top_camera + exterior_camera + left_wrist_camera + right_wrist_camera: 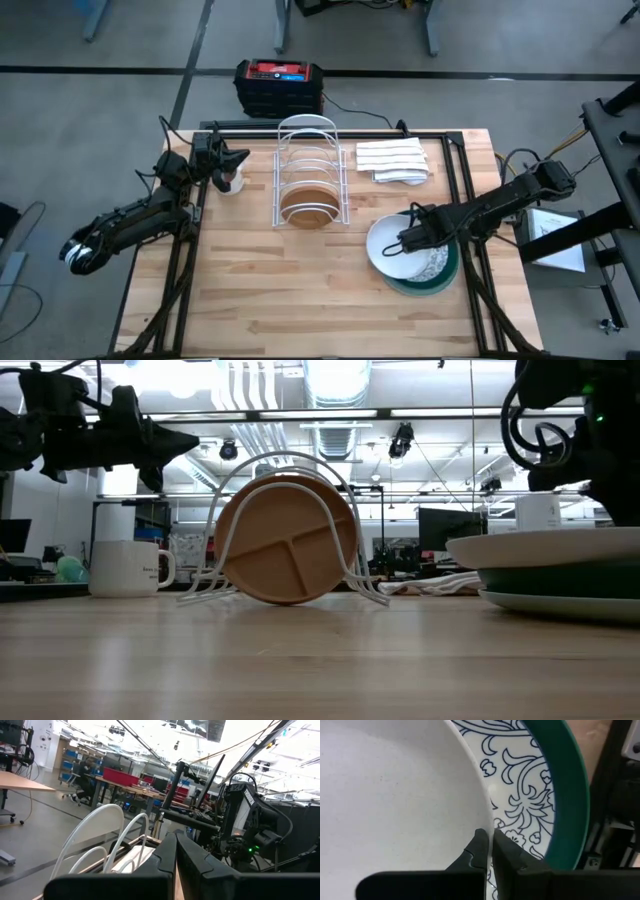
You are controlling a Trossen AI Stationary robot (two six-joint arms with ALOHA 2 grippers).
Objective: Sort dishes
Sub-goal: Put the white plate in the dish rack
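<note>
A plain white plate (pixel 385 245) lies atop a white plate with a blue pattern (pixel 520 810), which sits in a larger dark green plate (pixel 567 785) at the table's right. My right gripper (pixel 489 837) is shut on the white plate's rim. A tan-brown plate (pixel 288 545) stands on edge in the white wire rack (pixel 310 160) at the table's middle. My left gripper (pixel 243 157) hangs shut and holding nothing above a mug (pixel 232 182) at the far left. My right gripper pinches the white plate's rim (pixel 485 815) between its two fingers, one on the plate's inner face and one outside it. The fingers come from above, pointing down. In the low view the plate (pixel 540 547) sits slightly tilted over the green plate (pixel 560 580).
Folded white cloths (pixel 393 160) lie at the far right, beside the rack. A black box with a red top (pixel 278 85) stands on the floor beyond the table's far edge. Bare wood spreads across the table's near half.
</note>
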